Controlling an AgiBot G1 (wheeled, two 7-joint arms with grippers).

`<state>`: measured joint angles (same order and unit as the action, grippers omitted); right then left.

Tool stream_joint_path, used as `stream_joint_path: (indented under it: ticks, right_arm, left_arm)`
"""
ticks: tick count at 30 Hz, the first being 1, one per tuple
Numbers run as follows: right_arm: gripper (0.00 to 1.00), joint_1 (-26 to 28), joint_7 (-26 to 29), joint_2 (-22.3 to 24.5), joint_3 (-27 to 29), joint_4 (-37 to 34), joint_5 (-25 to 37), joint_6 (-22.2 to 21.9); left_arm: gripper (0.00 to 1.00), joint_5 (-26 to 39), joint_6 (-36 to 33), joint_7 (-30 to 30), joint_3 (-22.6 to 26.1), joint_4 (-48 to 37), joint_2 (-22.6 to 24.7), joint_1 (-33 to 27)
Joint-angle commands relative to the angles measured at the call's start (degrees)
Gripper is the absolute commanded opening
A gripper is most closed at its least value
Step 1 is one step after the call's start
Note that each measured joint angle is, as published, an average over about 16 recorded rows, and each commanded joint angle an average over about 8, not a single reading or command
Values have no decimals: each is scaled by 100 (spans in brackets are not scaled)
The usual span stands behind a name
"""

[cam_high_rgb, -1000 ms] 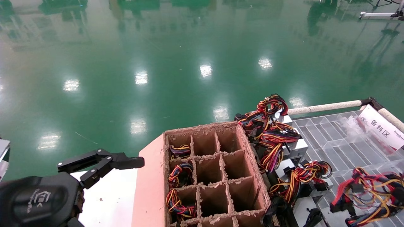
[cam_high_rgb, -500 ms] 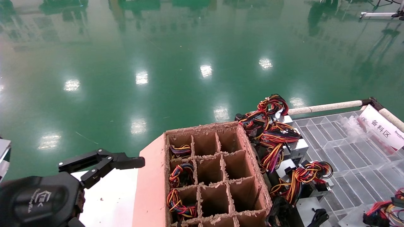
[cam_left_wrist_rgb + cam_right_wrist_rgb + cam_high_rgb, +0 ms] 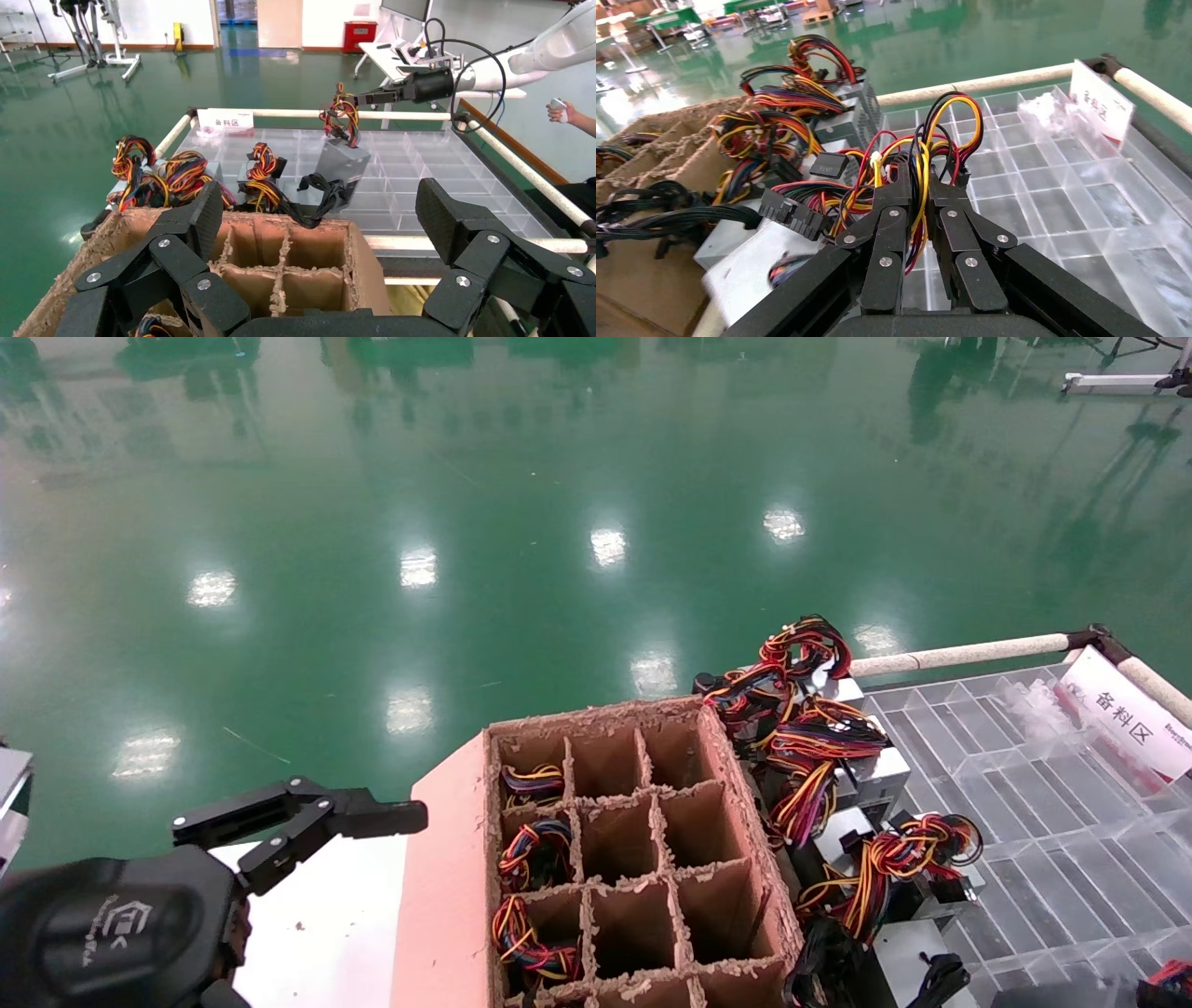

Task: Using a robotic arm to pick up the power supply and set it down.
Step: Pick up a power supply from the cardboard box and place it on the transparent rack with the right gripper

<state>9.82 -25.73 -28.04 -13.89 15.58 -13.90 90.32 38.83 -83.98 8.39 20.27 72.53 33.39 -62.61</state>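
Right claw (image 3: 914, 193) pinching power supply (image 3: 341, 160) wires, airborne in left-wrist view; left claw (image 3: 307, 822) wide, parked.

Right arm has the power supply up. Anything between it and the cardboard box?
Yes: other supplies and their wires lie along the box's right wall, in the path. The power supply hangs from the right gripper over the tray.

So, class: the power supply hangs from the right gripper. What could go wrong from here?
1. The right gripper clamps only the wires, so the power supply dangles tilted over the clear tray; it may swing or slip.
2. Black cables lie close by it and could snag.
The left gripper sits open by the cardboard box.
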Motion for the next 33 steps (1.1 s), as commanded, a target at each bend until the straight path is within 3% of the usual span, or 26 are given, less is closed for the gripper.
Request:
stream_joint_path:
  ticks: [1, 9, 26, 32, 33]
  right_arm:
    - [0, -9, 12, -3, 12, -75, -7, -2]
    - [0, 368, 24, 13, -99, 15, 231, -51]
    - [0, 2255, 112, -100, -735, 487, 1432, -153]
    - [0, 2666, 173, -168, -933, 442, 1782, -71]
    - [4, 2706, 178, -179, -961, 419, 1828, -61]
  left_arm:
    - [100, 0, 0, 0, 0, 0, 0, 0]
    - [100, 0, 0, 0, 1, 0, 0, 0]
    - [100, -1, 1, -1, 2, 0, -1, 0]
    - [100, -2, 1, -1, 2, 0, -1, -1]
    - [100, -2, 1, -1, 2, 0, -1, -1]
